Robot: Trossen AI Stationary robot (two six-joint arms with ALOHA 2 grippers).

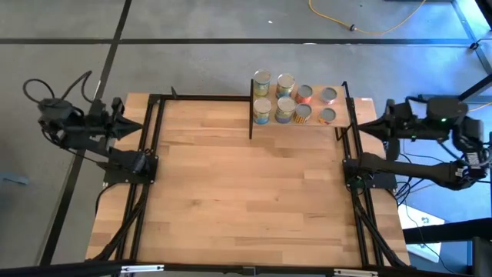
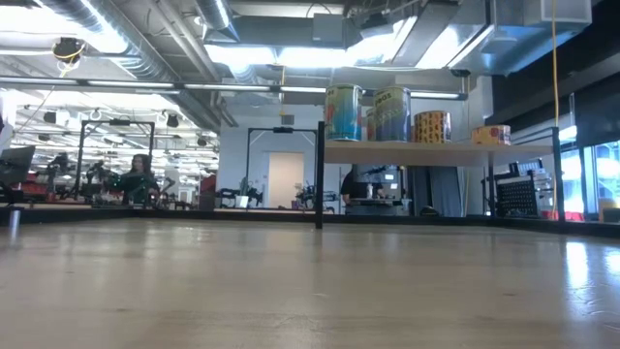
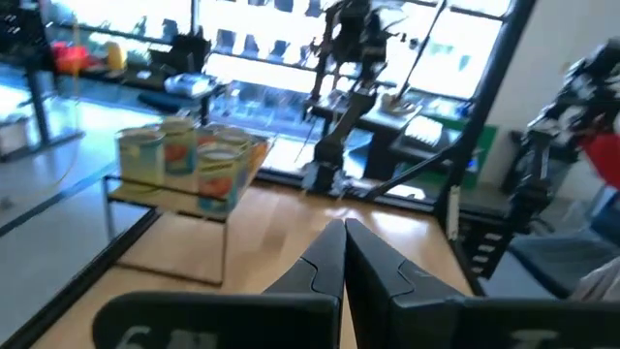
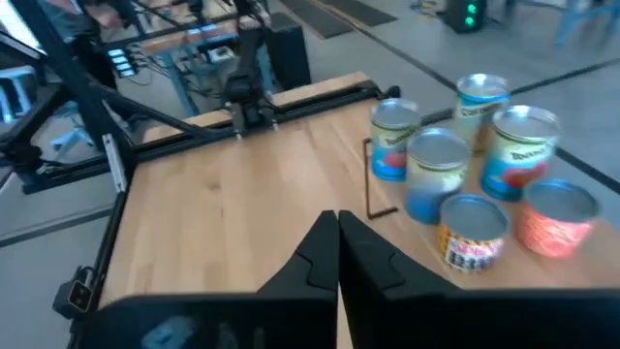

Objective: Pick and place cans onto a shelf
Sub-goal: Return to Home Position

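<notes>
All eight cans (image 1: 285,110) stand upright on the top board of the shelf (image 1: 343,106) in two rows of four. The four taller tins are at the shelf's left end and the four shorter ones at its right end. No can is visible on the tabletop (image 1: 246,185) in front of the shelf, so placing is judged complete and the step in hand is the retreat to the rest pose. The left gripper (image 3: 344,225) sits well apart from the shelf, beyond its left end, with its fingers pressed together on nothing. The right gripper (image 4: 337,218) sits folded back just past the shelf's right end, likewise pressed together and empty. To finish well, each arm should settle away from the shelf, with no sweep across the board. The right arm needs more care because it is the one nearer a black post (image 2: 320,174). The cans are rigid metal cylinders with silvery round lids and glossy printed labels: blue with yellow-green on the tall tins, orange-red and yellow on the short ones. They are judged easy to topple if nudged. The shelf is a flat light-wood board raised on thin black metal posts, with open space beneath it. The tabletop is smooth strip-laminated wood with a slight sheen.
</notes>
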